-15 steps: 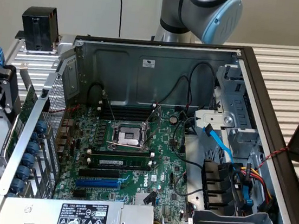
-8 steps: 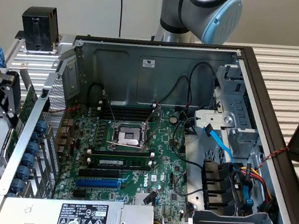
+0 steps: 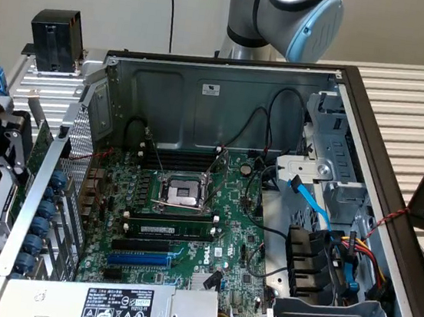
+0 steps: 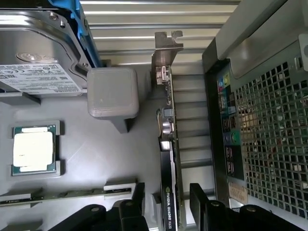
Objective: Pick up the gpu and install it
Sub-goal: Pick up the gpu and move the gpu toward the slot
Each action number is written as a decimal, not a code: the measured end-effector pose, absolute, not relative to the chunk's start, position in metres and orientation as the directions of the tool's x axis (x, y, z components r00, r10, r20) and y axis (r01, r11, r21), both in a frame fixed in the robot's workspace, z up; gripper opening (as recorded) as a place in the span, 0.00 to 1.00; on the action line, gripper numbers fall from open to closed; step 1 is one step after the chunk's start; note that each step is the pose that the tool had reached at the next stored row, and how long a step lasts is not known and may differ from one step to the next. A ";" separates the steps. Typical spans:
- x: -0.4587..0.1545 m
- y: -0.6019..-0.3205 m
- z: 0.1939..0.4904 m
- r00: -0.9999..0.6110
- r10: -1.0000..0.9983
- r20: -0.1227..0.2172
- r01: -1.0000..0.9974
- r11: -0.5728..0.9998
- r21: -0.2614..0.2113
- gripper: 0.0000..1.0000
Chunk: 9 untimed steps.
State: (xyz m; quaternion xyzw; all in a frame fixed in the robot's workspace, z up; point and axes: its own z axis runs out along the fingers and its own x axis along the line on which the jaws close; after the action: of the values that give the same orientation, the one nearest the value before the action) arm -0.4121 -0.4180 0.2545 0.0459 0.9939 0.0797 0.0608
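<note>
**Claw** point(image 4: 167, 188): qty 1, black, two fingers point(image 4: 138, 197). Jaws stand wide. It straddles the short gpu card (green board, black shroud, silver end bracket) point(image 4: 169, 144), one finger per side. A narrow gap shows on both sides, so nothing is gripped. Location: outside the case, toward the desk edge on the exterior view's left.

**gpu:** qty 1. Stands on its long edge at the rim of the grey plastic parts tray point(image 4: 96, 159), just beside the case's perforated rear wall point(image 4: 269, 130) and apart from it. Bracket end points away from the claw.

**On tray:**
- silver hard drive in blue carrier point(image 4: 36, 53), qty 1
- square cpu chip w/ metal lid point(image 4: 32, 150), qty 1, in its recess
- grey rounded block point(image 4: 113, 91), qty 1
- thin green memory stick point(image 4: 67, 195), qty 1, in a slot

**Desk:** white, slatted point(image 3: 417, 98), qty 1. Carries an open black/silver pc case point(image 3: 205, 88), qty 1.

**Inside case:**
- large green motherboard point(image 3: 229, 207), qty 1
- cpu socket point(image 3: 180, 193), qty 1
- seated memory stick point(image 3: 168, 231), qty 1
</note>
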 end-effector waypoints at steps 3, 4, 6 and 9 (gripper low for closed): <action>-0.410 -0.415 0.249 -0.988 0.101 -0.113 0.081 0.983 0.164 0.56; -0.408 -0.413 0.247 -0.988 0.101 -0.114 0.081 0.983 0.164 0.56; -0.406 -0.407 0.244 -0.988 0.101 -0.113 0.081 0.983 0.164 0.56; -0.406 -0.403 0.241 -0.988 0.102 -0.113 0.082 0.983 0.164 0.56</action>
State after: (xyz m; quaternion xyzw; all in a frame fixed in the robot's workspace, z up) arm -0.4060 -0.4031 0.2411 0.0462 0.9939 0.0796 0.0608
